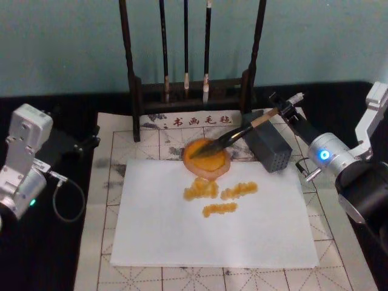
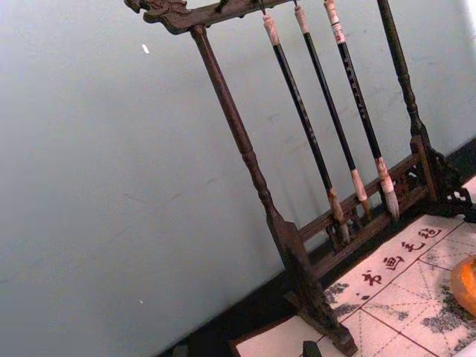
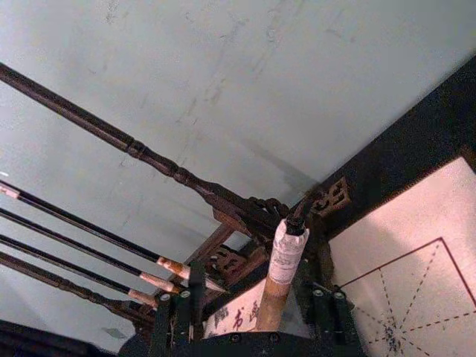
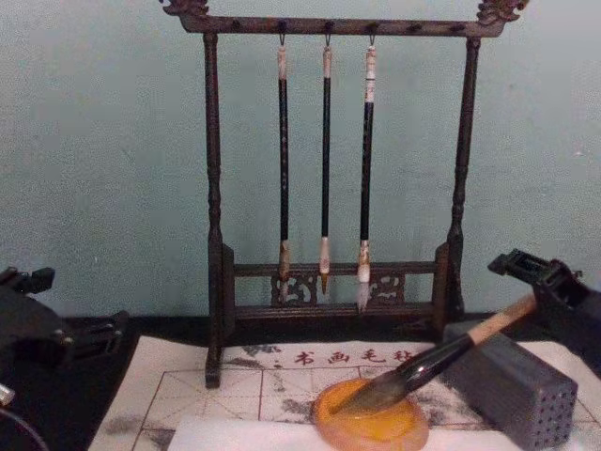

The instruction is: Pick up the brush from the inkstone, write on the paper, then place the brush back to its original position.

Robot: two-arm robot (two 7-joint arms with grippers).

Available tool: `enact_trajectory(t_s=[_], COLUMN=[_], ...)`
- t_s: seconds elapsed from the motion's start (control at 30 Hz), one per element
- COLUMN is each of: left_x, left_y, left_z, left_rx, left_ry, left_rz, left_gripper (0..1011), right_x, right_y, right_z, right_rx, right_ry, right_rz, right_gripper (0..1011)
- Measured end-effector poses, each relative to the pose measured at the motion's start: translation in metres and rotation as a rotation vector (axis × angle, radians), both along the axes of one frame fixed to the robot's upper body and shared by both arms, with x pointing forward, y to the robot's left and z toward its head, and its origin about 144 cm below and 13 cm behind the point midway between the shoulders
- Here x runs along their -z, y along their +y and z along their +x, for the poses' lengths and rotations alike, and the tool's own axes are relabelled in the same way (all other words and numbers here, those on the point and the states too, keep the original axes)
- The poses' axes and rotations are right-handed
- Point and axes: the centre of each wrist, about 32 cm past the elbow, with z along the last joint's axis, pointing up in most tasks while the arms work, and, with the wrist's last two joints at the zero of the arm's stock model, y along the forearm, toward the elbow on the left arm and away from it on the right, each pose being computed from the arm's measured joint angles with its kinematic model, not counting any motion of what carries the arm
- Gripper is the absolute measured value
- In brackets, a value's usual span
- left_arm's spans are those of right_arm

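While right claw (image 1: 285, 111) releases it, brush (image 1: 233, 136) slants tuft-down into inkstone (image 1: 207, 159).

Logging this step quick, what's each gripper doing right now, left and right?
Left gripper: parked at the table's left side; fingers open.
Right gripper: letting go of the brush, tip in the inkstone.

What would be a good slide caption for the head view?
Right gripper releases the brush, tip in the inkstone, above orange strokes on the paper.

Landmark: inkstone (image 1: 207, 159)
Behind it: brush rack (image 1: 193, 91) with three hanging brushes (image 4: 325, 169) blocks passage
Right of it: grey holed block (image 1: 268, 145) crowds close
Front of it: paper (image 1: 212, 224), open room above
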Motion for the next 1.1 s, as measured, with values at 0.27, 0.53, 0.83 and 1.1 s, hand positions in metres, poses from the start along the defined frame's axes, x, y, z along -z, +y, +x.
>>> enact_trajectory(t_s=[0.27, 0.53, 0.83, 1.1], left_x=[0.0, 0.0, 0.0, 0.0], left_y=[0.0, 0.0, 0.0, 0.0], left_z=[0.0, 0.0, 0.0, 0.0], left_rx=[0.0, 0.0, 0.0, 0.0], left_ry=[0.0, 0.0, 0.0, 0.0], left_rz=[0.0, 0.0, 0.0, 0.0], left_gripper=[1001, 1001, 1001, 1001], right_x=[0.0, 0.0, 0.002, 0.002], right_y=[0.0, 0.0, -0.006, -0.014], right_z=[0.0, 0.0, -0.01, -0.035], right_rx=[0.0, 0.0, 0.009, 0.013], right_ry=[0.0, 0.0, 0.015, 0.016], right_rz=[0.0, 0.0, 0.004, -0.01], right_gripper=[982, 1000, 1000, 1000])
